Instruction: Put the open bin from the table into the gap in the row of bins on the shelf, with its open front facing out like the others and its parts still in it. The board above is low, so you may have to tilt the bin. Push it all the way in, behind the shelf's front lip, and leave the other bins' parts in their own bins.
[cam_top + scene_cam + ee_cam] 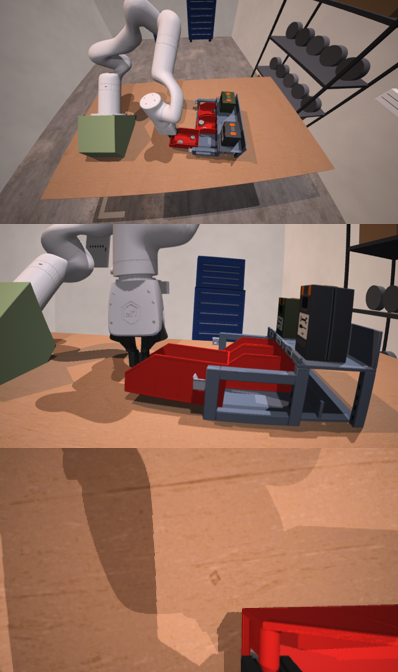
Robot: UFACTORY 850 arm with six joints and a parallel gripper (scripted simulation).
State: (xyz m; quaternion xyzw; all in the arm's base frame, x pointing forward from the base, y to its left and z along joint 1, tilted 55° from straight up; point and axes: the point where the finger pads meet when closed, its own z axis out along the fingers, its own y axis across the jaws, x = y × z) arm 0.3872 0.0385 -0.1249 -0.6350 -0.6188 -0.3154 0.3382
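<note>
The red open bin [185, 138] holds grey parts [191, 137]. Its far end rests in the gap of the grey shelf [220, 130], and the rest sticks out over the table. In the side view the bin [178, 375] is tilted, with its outer end raised. My gripper [138, 354] is shut on the bin's outer front wall, which also shows in the wrist view [320, 640]. Two other red bins [207, 115] sit in the shelf row beside the gap.
Two dark boxes [230, 116] stand on the shelf's upper board [328, 360]. A green block [104, 136] stands at the table's left beside the arm's base. A black rack with dark discs [317, 58] is at the right, a blue cabinet [200, 19] behind.
</note>
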